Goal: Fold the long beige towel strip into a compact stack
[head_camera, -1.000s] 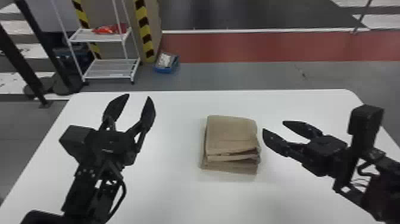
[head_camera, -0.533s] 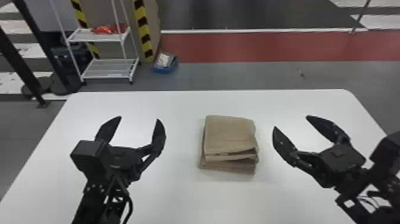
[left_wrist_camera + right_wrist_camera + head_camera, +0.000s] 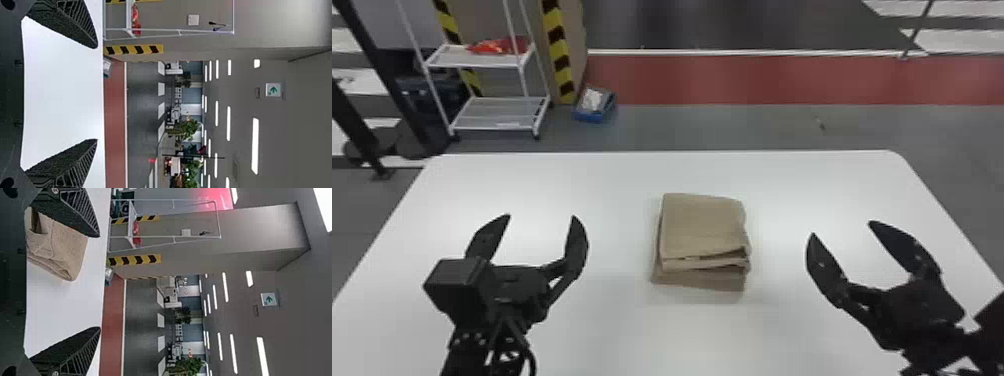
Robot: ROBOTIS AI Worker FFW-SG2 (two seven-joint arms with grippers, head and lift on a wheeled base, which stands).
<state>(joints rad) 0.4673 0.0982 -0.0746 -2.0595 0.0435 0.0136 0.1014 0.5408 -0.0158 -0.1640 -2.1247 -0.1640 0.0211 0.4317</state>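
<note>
Near the middle of the table, the beige towel (image 3: 703, 225) lies folded in a squarish stack, its layered edges toward the robot and slightly uneven. To its left is my left gripper (image 3: 541, 216), open, apart from the towel. My right gripper (image 3: 841, 228) stands open to the towel's right, also not touching it. In the left wrist view my left gripper (image 3: 97, 93) has its fingers wide apart with nothing between them. The right wrist view has my right gripper (image 3: 100, 282) spread as well, with the towel (image 3: 58, 246) beyond, partly behind one finger.
The white table (image 3: 532, 175) has its far edge beyond the towel. On the floor behind stand a white wire rack (image 3: 502, 114) holding something red and a small blue box (image 3: 595, 118), beside a column with yellow and black stripes.
Both grippers have shifted and turned, the right one moving away from the towel to the right. Their fingers have spread wider. The towel stack looks the same.
</note>
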